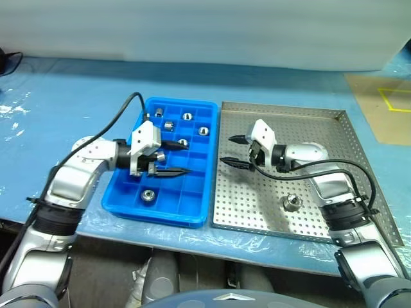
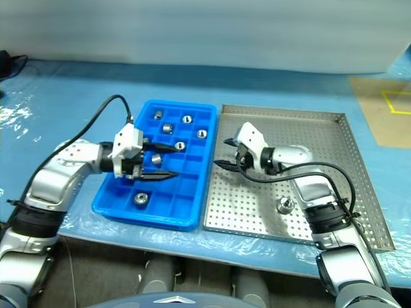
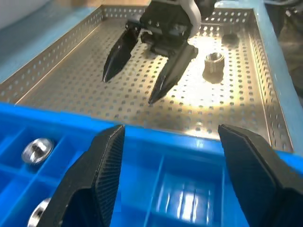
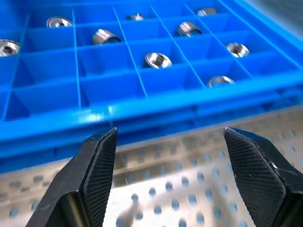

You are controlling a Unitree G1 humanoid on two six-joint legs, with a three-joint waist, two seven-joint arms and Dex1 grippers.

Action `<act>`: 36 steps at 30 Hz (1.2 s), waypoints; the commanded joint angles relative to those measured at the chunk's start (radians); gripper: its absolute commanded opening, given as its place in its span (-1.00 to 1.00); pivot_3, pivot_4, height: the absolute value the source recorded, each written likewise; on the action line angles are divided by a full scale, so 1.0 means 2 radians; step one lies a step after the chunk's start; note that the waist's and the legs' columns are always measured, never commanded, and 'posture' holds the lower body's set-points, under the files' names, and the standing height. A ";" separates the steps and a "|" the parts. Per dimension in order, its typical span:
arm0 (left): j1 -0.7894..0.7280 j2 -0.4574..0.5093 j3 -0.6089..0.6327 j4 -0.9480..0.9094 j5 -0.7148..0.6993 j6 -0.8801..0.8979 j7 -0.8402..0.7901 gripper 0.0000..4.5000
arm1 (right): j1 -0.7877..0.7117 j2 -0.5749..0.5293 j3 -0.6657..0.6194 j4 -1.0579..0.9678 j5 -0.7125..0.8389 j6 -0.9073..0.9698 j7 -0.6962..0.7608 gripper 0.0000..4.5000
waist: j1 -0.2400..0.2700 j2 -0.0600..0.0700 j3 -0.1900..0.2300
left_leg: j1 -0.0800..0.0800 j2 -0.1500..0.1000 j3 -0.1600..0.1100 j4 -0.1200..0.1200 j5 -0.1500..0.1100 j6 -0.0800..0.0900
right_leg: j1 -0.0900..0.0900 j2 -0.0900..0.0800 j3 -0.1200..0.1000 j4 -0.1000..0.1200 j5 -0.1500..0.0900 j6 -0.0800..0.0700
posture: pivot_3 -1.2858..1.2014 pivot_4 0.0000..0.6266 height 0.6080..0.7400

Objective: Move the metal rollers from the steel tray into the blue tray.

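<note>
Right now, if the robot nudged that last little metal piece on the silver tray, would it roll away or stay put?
Probably stay put: the metal roller stands on its flat end on the steel tray, hole upward. Tipped onto its round side, it would likely roll. Its shiny metal looks hard, heavy for its size and perhaps slippery between the fingers.

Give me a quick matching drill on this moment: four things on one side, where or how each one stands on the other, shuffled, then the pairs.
Things
1. left gripper
2. right gripper
3. last roller
4. blue tray

Places or states
A. lies alone on the steel tray near the right forearm
B. open and empty over the steel tray, fingers pointing at the blue tray
C. holds several rollers in its compartments
D. open and empty over the blue compartments

Pairs: 1-D, 2-B, 3-A, 4-C
</note>
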State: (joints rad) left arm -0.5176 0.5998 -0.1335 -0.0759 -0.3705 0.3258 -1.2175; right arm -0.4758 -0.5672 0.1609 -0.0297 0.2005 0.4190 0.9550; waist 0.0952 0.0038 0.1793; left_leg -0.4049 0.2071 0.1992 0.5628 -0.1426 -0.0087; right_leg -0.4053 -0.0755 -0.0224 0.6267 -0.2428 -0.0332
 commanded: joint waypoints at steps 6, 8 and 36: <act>-0.073 -0.089 -0.066 0.125 0.038 -0.085 -0.036 0.47 | 0.120 -0.056 -0.113 -0.138 0.023 0.067 -0.058 0.64 | -0.014 0.001 -0.001 | 0.000 0.000 0.001 0.000 0.000 0.001 | 0.001 0.000 0.001 -0.001 0.000 0.000 | -0.22 -0.52 1.00; -0.087 -0.107 -0.072 0.151 0.041 -0.096 -0.045 0.47 | 0.150 -0.062 -0.131 -0.173 0.030 0.086 -0.069 0.64 | -0.022 0.001 -0.001 | 0.000 0.000 0.001 0.000 -0.001 0.002 | 0.001 0.000 0.001 -0.001 0.000 0.000 | -0.26 -0.52 1.00; -0.074 -0.151 -0.096 0.155 0.054 -0.096 -0.082 0.47 | 0.312 -0.051 -0.144 -0.259 0.055 0.147 -0.150 0.64 | -0.068 0.001 -0.001 | 0.001 0.000 0.001 0.002 -0.003 0.005 | 0.002 0.000 0.002 -0.002 0.000 0.000 | -0.31 -0.52 1.00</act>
State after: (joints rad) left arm -0.6679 0.2918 -0.3243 0.2893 -0.2587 0.1311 -1.3851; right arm 0.1395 -0.6679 -0.1189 -0.5438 0.3126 0.7389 0.6588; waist -0.0398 0.0061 0.1770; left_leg -0.4026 0.2068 0.2005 0.5665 -0.1485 0.0013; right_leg -0.4016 -0.0753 -0.0190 0.6222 -0.2426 -0.0326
